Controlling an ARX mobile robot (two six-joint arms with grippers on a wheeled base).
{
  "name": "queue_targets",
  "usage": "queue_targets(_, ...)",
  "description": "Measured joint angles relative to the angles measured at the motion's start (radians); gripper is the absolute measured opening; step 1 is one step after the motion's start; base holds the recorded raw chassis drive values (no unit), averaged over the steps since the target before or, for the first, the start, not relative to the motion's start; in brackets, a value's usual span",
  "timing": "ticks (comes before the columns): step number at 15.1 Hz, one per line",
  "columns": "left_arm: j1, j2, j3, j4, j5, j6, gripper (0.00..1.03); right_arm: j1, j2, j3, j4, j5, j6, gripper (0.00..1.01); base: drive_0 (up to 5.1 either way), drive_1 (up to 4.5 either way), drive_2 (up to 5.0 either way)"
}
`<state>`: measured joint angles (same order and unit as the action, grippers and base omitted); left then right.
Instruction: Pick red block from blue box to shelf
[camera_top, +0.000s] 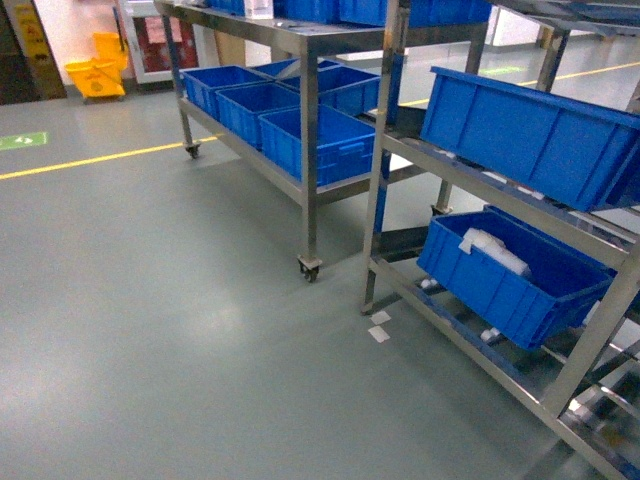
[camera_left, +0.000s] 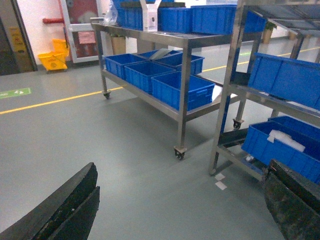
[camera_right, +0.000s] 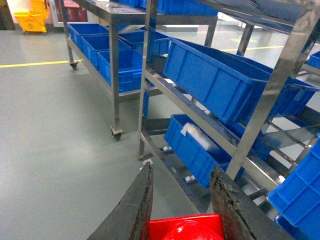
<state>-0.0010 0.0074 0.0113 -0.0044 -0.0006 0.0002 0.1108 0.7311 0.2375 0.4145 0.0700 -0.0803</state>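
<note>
The red block (camera_right: 186, 228) is glossy plastic, with a round stud on its top. It sits between the two dark fingers (camera_right: 131, 210) of the right gripper (camera_right: 182, 220), which pinches it from both sides, above the grey floor (camera_right: 55, 130) near the shelf (camera_right: 260, 105). The left gripper (camera_left: 180, 210) is spread wide and holds nothing. Blue crates (camera_top: 535, 130) rest on the shelf.

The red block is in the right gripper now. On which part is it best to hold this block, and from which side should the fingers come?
Grip the red block by its two flat opposite side walls, as the right gripper does now, with one finger on each side. The rounded stud seems to face the wrist and offers no flat surface, so approaching from the stud side with the fingers astride it looks best.
</note>
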Motion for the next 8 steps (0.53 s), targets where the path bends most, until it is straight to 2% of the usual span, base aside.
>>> queue_targets(4, 0.0, 0.0, 0.0, 0.002, 0.0, 0.0, 0.98, 0.0, 0.0, 0.0, 0.0, 0.0, 0.0, 0.27, -1.7, 2.41, -5.8)
queue_targets(8, 0.0, 0.0, 0.0, -0.002, 0.0, 0.0, 0.98, 0.0, 0.005, 0.0, -0.003, 0.0, 0.0, 0.27, -1.5, -1.2, -1.8)
